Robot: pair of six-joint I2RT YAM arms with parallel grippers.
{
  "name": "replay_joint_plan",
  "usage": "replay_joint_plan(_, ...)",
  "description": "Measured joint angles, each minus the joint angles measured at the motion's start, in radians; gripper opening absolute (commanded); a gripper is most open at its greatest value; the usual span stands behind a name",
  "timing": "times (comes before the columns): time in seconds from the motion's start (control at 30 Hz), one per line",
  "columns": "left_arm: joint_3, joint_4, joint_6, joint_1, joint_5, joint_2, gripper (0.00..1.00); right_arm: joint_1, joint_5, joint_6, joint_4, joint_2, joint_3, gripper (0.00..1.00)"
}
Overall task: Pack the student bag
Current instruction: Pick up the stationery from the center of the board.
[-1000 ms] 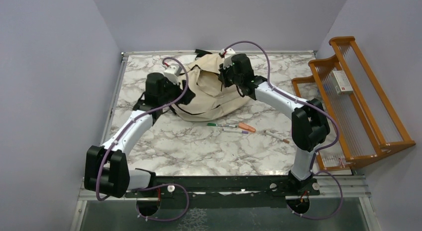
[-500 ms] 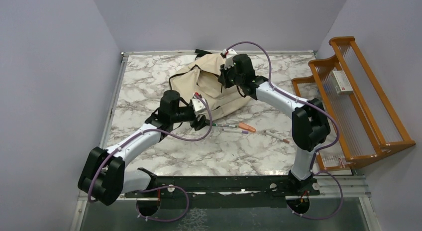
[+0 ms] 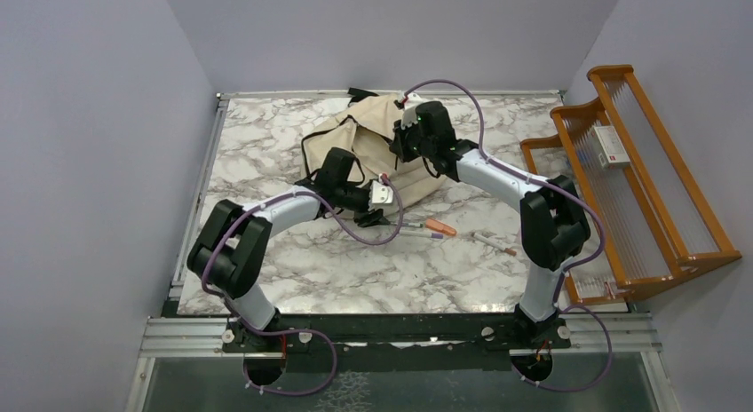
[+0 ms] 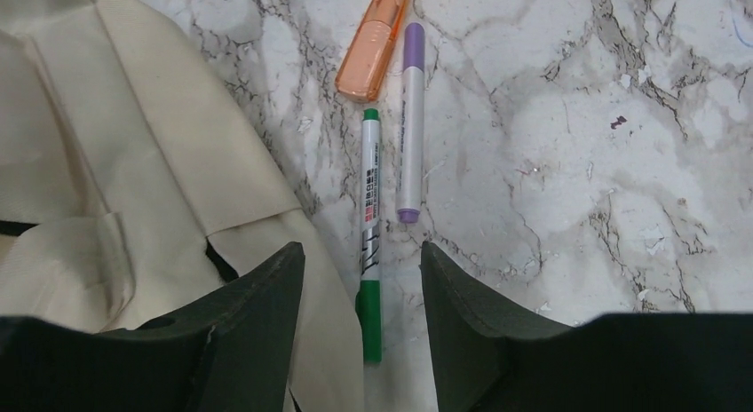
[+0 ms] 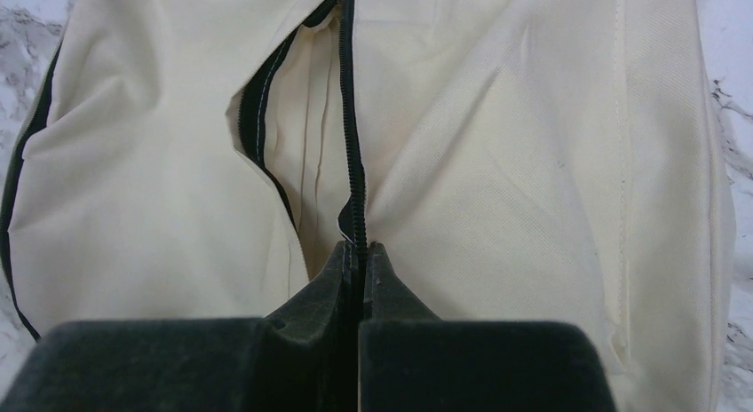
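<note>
The student bag, beige with black zipper trim, lies slumped at the back of the marble table. My right gripper is shut on its black zipper edge; in the right wrist view the gripper pinches that trim, and the bag gapes a little beside it. My left gripper hovers at the bag's front edge, open. In its wrist view the gripper straddles a green marker without touching it. The bag's fabric lies under the left finger.
A purple pen and an orange highlighter lie just beyond the green marker. Another pen lies further right on the table. A wooden rack holding a small white box stands along the right edge.
My left arm has swung from the bag's left side round to its front edge, over the green marker, and its jaws have narrowed somewhat. The right gripper has kept its hold.
</note>
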Motion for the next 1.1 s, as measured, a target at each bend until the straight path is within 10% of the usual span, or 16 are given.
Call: replay_joint_plan(1.1, 0.21, -0.185, 0.132, -0.063, -0.004, 0.306, 0.45, -0.011, -0.021, 0.012, 0.001, -0.008, -0.013, 0.0)
